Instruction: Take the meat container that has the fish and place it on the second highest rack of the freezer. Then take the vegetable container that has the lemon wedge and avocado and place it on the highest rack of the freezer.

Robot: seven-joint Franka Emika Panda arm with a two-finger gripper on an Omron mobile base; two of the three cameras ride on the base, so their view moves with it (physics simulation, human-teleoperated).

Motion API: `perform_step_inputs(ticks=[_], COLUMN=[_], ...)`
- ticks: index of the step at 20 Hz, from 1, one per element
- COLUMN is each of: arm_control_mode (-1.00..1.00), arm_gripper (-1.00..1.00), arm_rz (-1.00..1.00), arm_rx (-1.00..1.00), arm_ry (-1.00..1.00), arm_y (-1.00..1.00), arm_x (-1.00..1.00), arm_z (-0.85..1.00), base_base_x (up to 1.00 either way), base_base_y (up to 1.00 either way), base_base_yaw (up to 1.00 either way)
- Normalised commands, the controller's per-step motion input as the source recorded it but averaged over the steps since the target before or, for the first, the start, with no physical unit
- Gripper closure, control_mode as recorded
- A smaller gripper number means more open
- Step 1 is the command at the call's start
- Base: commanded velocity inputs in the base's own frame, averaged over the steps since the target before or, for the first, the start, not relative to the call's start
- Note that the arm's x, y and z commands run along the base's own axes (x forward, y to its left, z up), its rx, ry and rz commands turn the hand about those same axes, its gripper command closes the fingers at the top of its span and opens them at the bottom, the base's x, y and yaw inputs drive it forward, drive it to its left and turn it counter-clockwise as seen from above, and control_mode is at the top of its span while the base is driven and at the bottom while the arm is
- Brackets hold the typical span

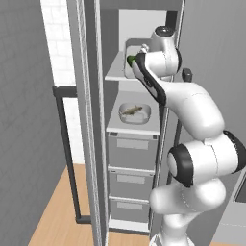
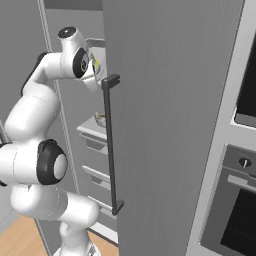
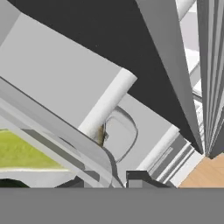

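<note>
Vegetable container (image 1: 128, 61), a pale shallow tray with a dark green avocado (image 1: 130, 60) at its near edge, is held upper centre at the freezer's highest rack (image 1: 115, 73), where we clamp its rim in the gripper (image 3: 105, 181). Tilting could spill it. Farther down, the slender brownish fish (image 1: 132, 110) lies aslant, its long axis running lower-left to upper-right.
</note>
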Motion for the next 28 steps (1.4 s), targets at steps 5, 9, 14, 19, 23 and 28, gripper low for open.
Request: perform_step_inputs(ticks=[5,9,14,19,23,28], arm_control_mode=[-1.0,-1.0,-1.0,-1.0,-1.0,-1.0], arm_gripper=[1.0,1.0,1.0,1.0,1.0,1.0], arm_rz=[-0.12,-0.08,-0.02,0.0,-0.01,-0.03], arm_rx=[0.0,0.0,0.0,0.0,0.0,0.0], arm_ry=[0.06,0.03,0.09,0.01,0.01,0.04], arm_y=[0.0,0.0,0.0,0.0,0.0,0.0], arm_x=[0.27,0.49,0.14,0.31,0.57,0.66], arm_z=[-0.16,-0.03,-0.24,-0.06,-0.02,-0.04], base_base_x=[0.0,0.0,0.0,0.0,0.0,0.0], base_base_y=[0.0,0.0,0.0,0.0,0.0,0.0], base_base_yaw=[0.0,0.0,0.0,0.0,0.0,0.0])
